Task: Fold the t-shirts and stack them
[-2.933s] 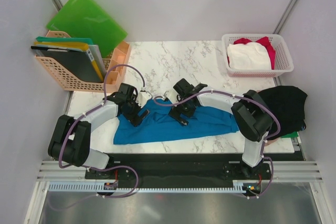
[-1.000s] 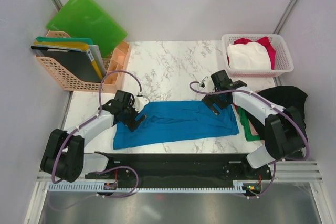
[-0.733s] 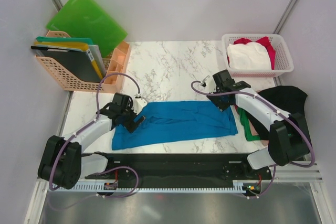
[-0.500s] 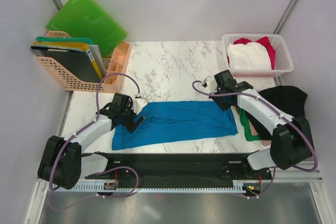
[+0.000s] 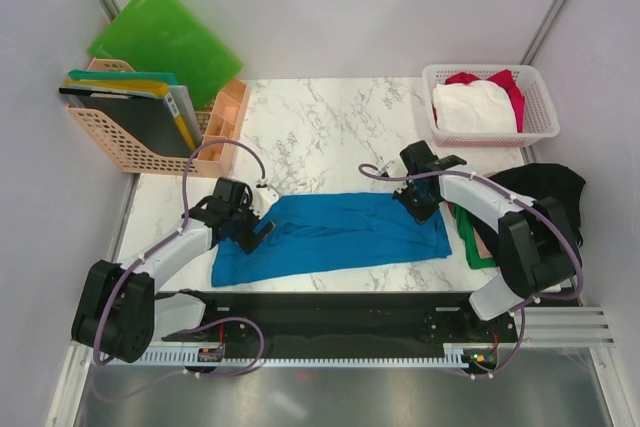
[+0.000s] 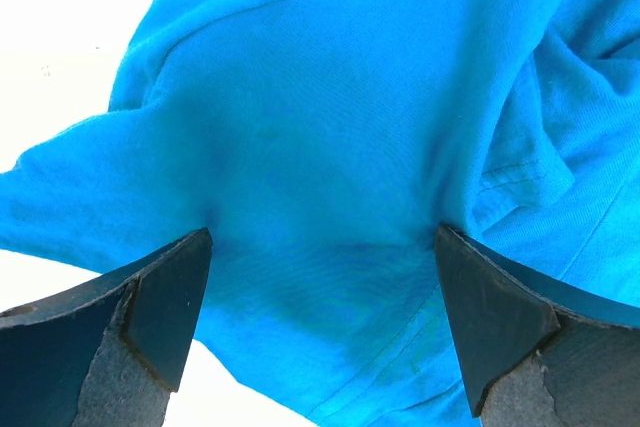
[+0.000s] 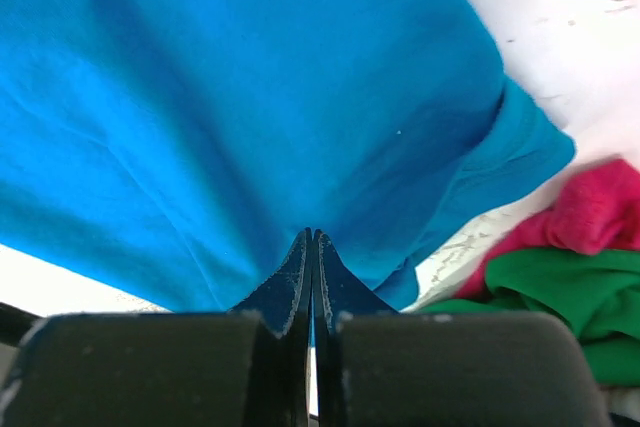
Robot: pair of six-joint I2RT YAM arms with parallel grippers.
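Top external: fixed high above and behind the arm bases, looking steeply down over the whole tabletop (image 5: pixel 330 117); bases at 6 o'clock.
Left wrist: very close, looking past the left gripper (image 6: pixel 322 237) onto the blue t-shirt (image 6: pixel 330 117), which nearly fills the frame.
Right wrist: equally close, past the right gripper (image 7: pixel 312 237); red t-shirt (image 7: pixel 590 217) and green t-shirt (image 7: pixel 560 297) at 4 o'clock.
Shared: the blue t-shirt; left wrist sees its 9 o'clock end, right wrist its 3 o'clock end.

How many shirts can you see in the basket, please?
2 in the basket: a white shirt in front, a red shirt behind it at the far side. Others may be hidden beneath.
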